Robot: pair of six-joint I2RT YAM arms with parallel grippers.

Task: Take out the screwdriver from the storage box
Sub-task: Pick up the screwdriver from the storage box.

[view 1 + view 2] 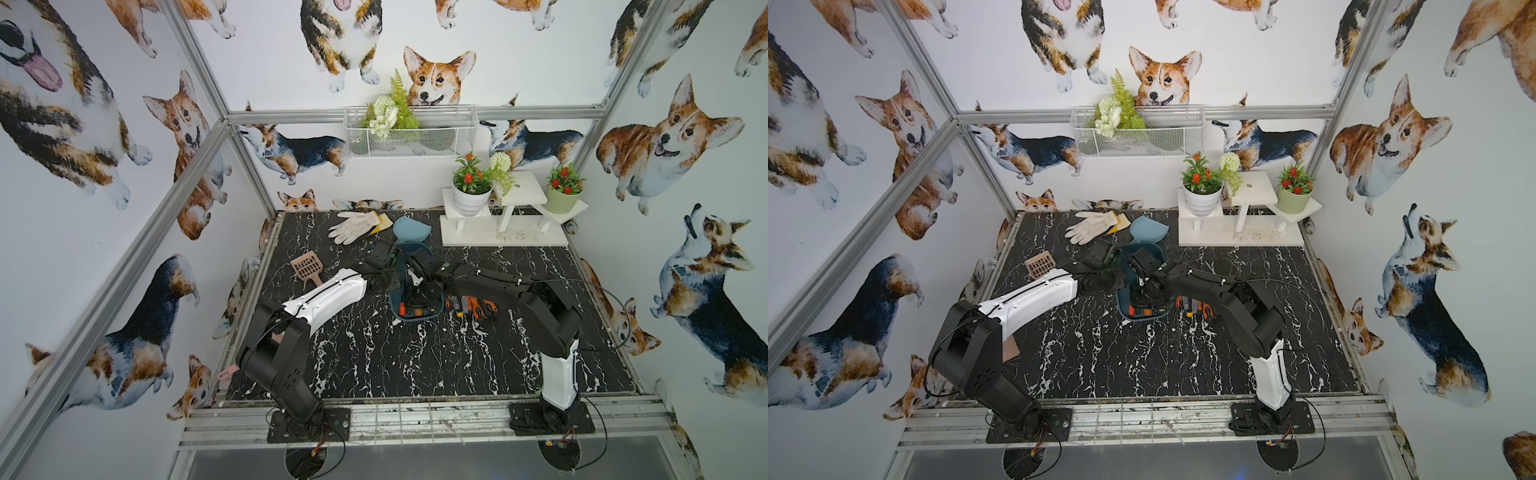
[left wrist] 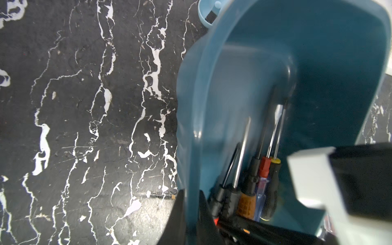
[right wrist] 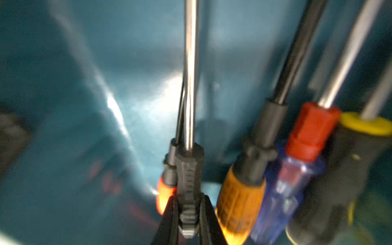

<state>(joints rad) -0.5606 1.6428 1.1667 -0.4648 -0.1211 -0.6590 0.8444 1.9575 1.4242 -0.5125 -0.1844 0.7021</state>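
The storage box [image 1: 415,318] [image 1: 1142,319] is a dark teal tub in the middle of the black marble table. My left gripper [image 2: 192,195] is shut on the storage box's side wall [image 2: 191,127], one finger inside and one outside. Several screwdrivers [image 2: 246,191] lie bunched at one end inside. My right gripper [image 3: 187,199] reaches into the box and is shut on the black ribbed handle of a screwdriver [image 3: 188,169] with a bright steel shaft. Beside it lie an orange-handled screwdriver [image 3: 241,201], a blue see-through one [image 3: 297,180] and a black one with a yellow collar [image 3: 350,169].
More orange and black handled tools [image 1: 469,307] lie on the table just right of the box. Behind it are a light blue dustpan [image 1: 411,230] and white gloves [image 1: 353,226]. A brown scoop [image 1: 307,266] is at the left, a white plant stand [image 1: 503,232] at the back right.
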